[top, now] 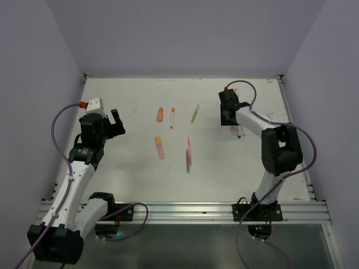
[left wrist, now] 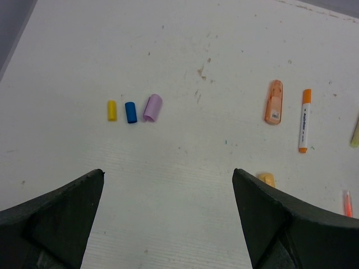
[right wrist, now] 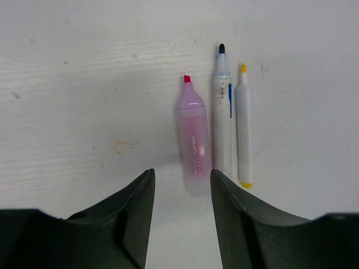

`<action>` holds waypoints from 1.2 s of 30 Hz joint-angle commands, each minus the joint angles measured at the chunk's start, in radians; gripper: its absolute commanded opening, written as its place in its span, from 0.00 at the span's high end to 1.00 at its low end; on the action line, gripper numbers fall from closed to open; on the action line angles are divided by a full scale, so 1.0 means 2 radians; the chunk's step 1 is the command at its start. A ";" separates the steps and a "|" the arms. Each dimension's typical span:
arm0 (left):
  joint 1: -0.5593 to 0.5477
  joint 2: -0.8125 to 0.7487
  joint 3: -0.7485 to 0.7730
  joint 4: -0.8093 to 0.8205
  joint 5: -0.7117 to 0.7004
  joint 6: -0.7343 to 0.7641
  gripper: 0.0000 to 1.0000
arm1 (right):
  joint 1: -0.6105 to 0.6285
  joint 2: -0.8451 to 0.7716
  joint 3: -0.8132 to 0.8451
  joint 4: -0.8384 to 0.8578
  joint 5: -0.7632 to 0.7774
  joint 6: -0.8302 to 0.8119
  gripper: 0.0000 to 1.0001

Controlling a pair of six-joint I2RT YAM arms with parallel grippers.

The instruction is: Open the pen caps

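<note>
Right end effector (right wrist: 182,172) straddles the tail of the pink pen (right wrist: 193,134)

Three pens (right wrist: 222,112) are lying side by side just ahead of right claw (right wrist: 182,176); three caps (left wrist: 130,112) are sitting ahead-left of left claw (left wrist: 168,174).

Light falls soft and even from above on my white table (top: 140,176), bright without glare, and the walls (top: 168,33) around it turn a dull lilac-grey. Under my right wrist the pens (right wrist: 193,140) throw only faint, short shadows and their print reads sharp. My own dark fingers (right wrist: 112,235) at the bottom edge are crisp and ridged.
</note>
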 commanded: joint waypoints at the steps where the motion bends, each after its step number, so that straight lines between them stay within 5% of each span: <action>1: -0.003 0.002 0.001 0.027 0.007 0.012 0.00 | 0.014 -0.075 -0.006 0.006 -0.018 0.006 0.51; 9: -0.003 0.005 -0.001 0.027 0.009 0.011 0.00 | 0.112 -0.146 -0.050 0.043 -0.068 0.033 0.37; 21: -0.003 0.013 -0.001 0.027 0.011 0.011 0.00 | 0.223 -0.123 -0.113 0.083 -0.105 0.117 0.66; 36: -0.003 0.015 -0.002 0.027 0.014 0.011 0.00 | 0.252 -0.070 -0.120 0.102 -0.087 0.146 0.71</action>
